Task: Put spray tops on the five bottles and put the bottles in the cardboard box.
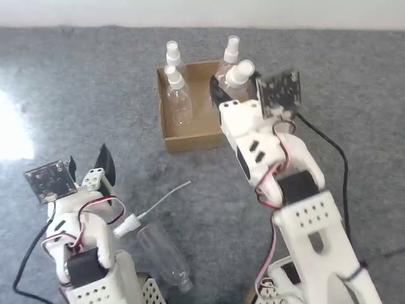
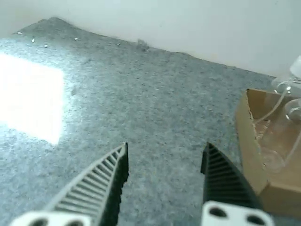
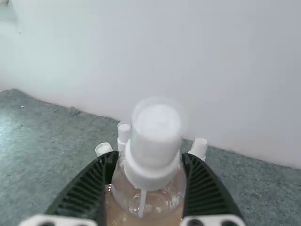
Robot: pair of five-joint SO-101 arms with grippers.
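The cardboard box [image 1: 166,126] stands at the back centre, its wall also seen in the left wrist view [image 2: 251,146]. Inside it stand clear bottles with white spray tops [image 1: 178,90] [image 1: 173,53] [image 1: 230,48]. My right gripper [image 1: 230,90] [image 3: 149,165] is shut on another capped bottle [image 1: 239,73] [image 3: 155,141], held upright over the box's right side. An uncapped bottle [image 1: 164,253] lies on its side at the front. A loose spray top [image 1: 130,223] with its long tube lies beside it. My left gripper [image 1: 88,164] [image 2: 164,160] hangs open above the carpet, left of both.
Grey carpet [image 1: 76,88] covers the table up to a white wall [image 2: 188,23] at the back. The right arm's body [image 1: 297,209] fills the front right. A bright patch of light [image 2: 28,99] lies on the carpet at the left.
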